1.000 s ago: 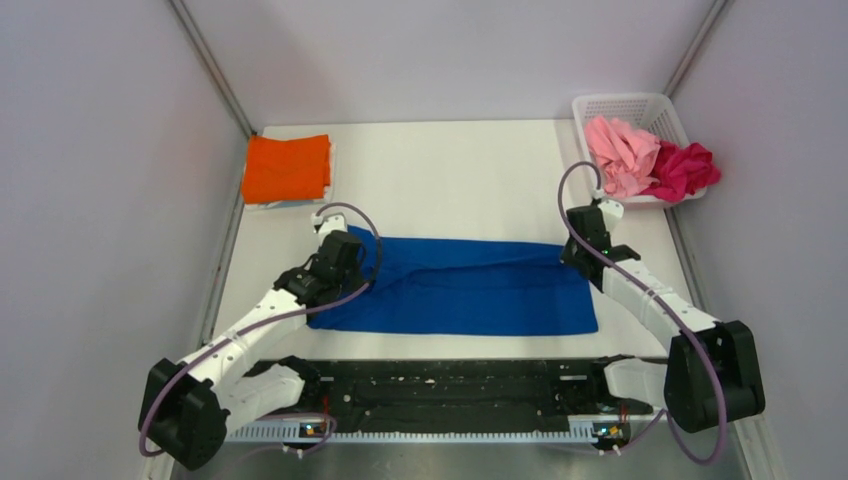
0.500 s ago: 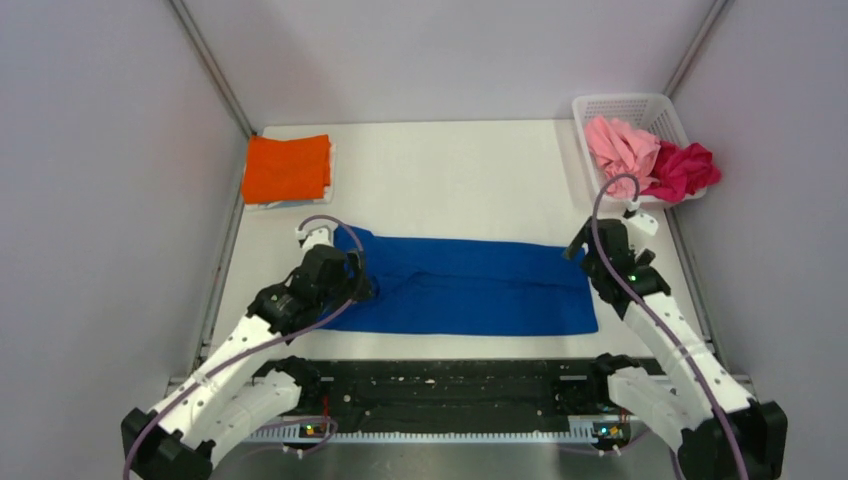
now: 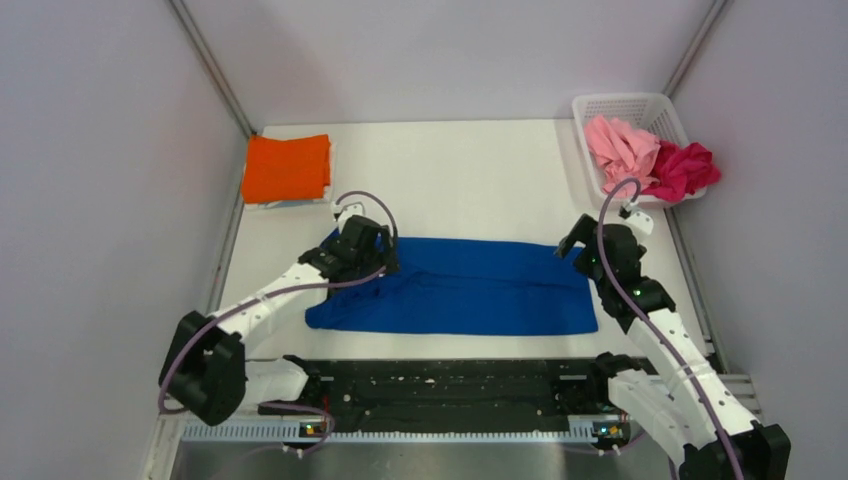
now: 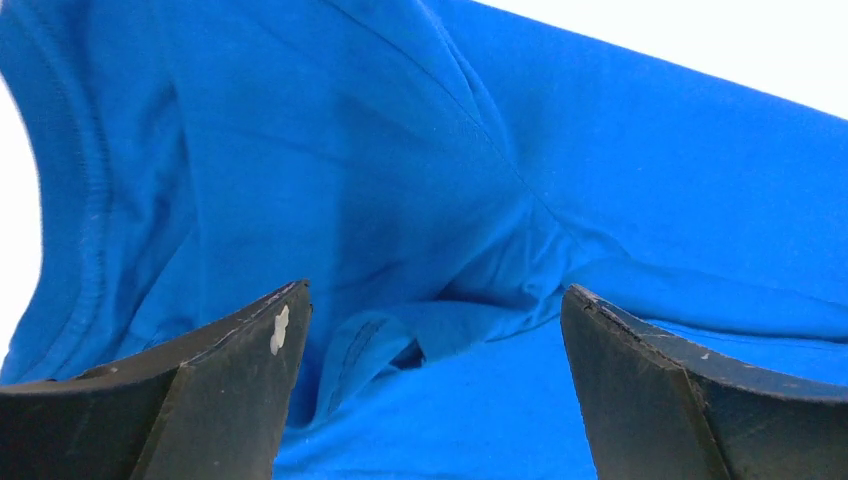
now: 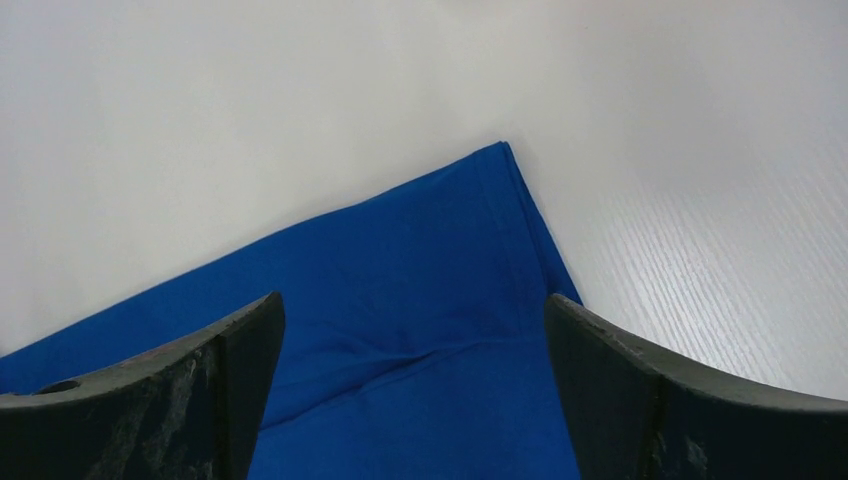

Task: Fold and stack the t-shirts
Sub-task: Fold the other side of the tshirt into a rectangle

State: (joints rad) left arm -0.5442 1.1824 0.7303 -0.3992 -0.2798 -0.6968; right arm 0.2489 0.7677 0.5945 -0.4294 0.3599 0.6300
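Both my arms are over the blue t-shirt [image 3: 460, 285], which lies flat as a long band in the middle of the table [image 3: 470, 180]. Its long axis runs straight from 9 o'clock to 3 o'clock. The 3 o'clock end is cut square and neat. The 9 o'clock end is rumpled and slants.

My left gripper [image 4: 430, 300] is released, jaws wide apart with nothing between them, above the rumpled cloth toward the 9 o'clock end. Under it the cloth bunches into a tuck, with a stitched seam curving past. My right gripper [image 5: 415, 300] is just as wide and empty. It sits above the far corner at the 3 o'clock end, where I see a double-stitched hem. Whether either set of tips touches the cloth, I cannot tell.

All the cloth facing my cameras is plain blue.

Off at 10 o'clock, an orange shirt [image 3: 287, 168] sits folded in the table's far corner. At 2 o'clock stands a white lattice basket [image 3: 625, 103] with a pink shirt [image 3: 620, 150] heaped inside and a magenta shirt [image 3: 685, 168] spilling over its right rim. Both are well apart from the blue one.
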